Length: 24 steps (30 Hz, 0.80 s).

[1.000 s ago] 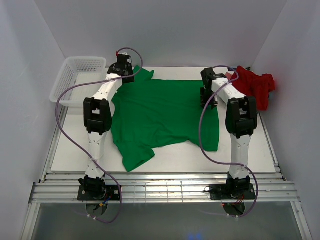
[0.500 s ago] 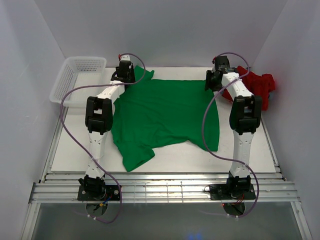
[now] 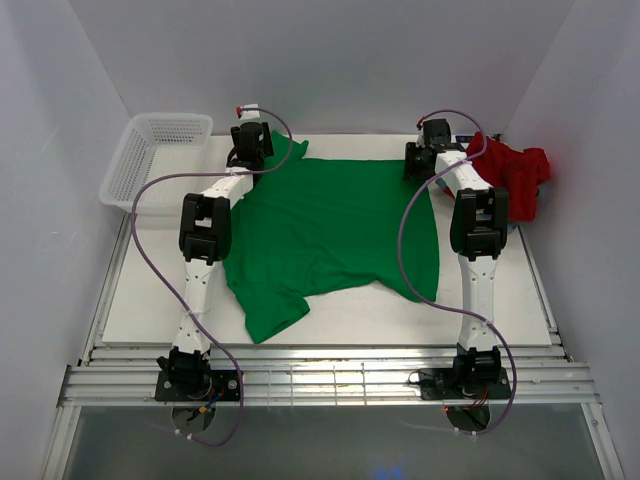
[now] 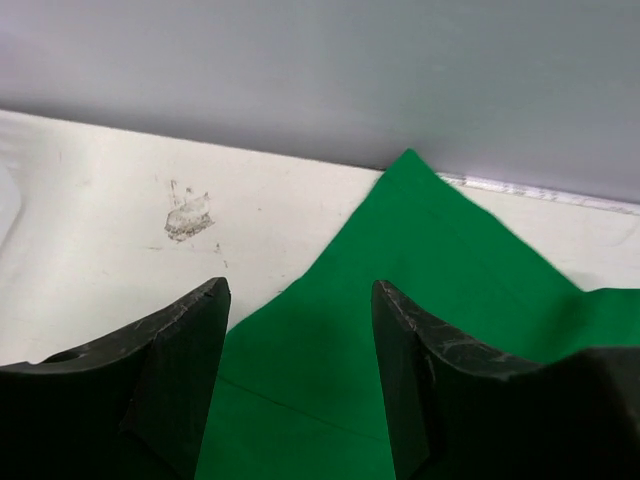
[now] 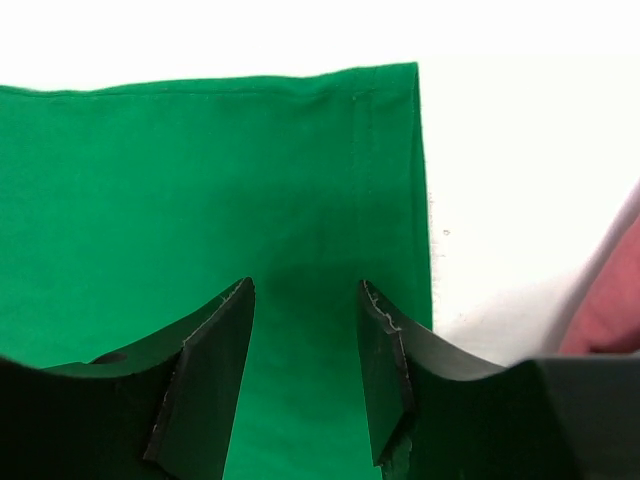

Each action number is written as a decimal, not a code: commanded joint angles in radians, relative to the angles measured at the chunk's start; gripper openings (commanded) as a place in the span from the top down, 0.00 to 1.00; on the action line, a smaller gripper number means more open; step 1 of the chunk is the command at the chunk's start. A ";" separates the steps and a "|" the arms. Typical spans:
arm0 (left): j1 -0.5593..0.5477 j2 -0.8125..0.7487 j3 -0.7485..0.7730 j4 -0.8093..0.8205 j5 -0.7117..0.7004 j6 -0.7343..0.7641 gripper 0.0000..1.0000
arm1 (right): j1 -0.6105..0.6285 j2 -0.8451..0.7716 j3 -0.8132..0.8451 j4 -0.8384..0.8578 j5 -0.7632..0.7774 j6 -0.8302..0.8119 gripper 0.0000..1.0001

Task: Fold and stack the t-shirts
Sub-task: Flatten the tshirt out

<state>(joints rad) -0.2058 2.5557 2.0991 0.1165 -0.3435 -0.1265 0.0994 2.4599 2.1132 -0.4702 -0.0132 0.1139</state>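
A bright green t-shirt (image 3: 330, 230) lies spread flat on the white table. My left gripper (image 3: 248, 150) is open over its far left corner; the left wrist view shows the green cloth (image 4: 420, 300) between and below the black fingers (image 4: 180, 370). My right gripper (image 3: 425, 160) is open over the far right corner; the right wrist view shows the hemmed green edge (image 5: 300, 180) just beyond the fingers (image 5: 215, 370). A red t-shirt (image 3: 515, 172) lies crumpled at the far right, and a sliver of it shows in the right wrist view (image 5: 610, 310).
A white mesh basket (image 3: 150, 155) stands at the far left corner. White walls close the back and both sides. Purple cables loop from both arms. A metal rail (image 3: 320, 380) runs along the near edge.
Both grippers have moved toward the far edge of the table: the left from the shirt's left shoulder area to its far corner, the right from the shirt's right side up to the far right corner.
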 commanded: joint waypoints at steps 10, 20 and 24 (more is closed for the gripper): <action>0.060 0.087 0.061 0.080 0.020 -0.019 0.29 | -0.012 0.025 0.014 0.110 -0.028 -0.016 0.48; 0.071 0.149 0.095 0.091 0.098 -0.070 0.27 | -0.013 0.014 -0.016 0.122 -0.011 -0.023 0.48; 0.071 0.155 0.120 0.104 0.147 -0.085 0.26 | -0.017 0.017 0.010 0.119 0.009 -0.022 0.48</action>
<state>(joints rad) -0.1337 2.7117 2.1731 0.2058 -0.2695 -0.1806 0.0910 2.4767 2.1036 -0.3859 -0.0265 0.1005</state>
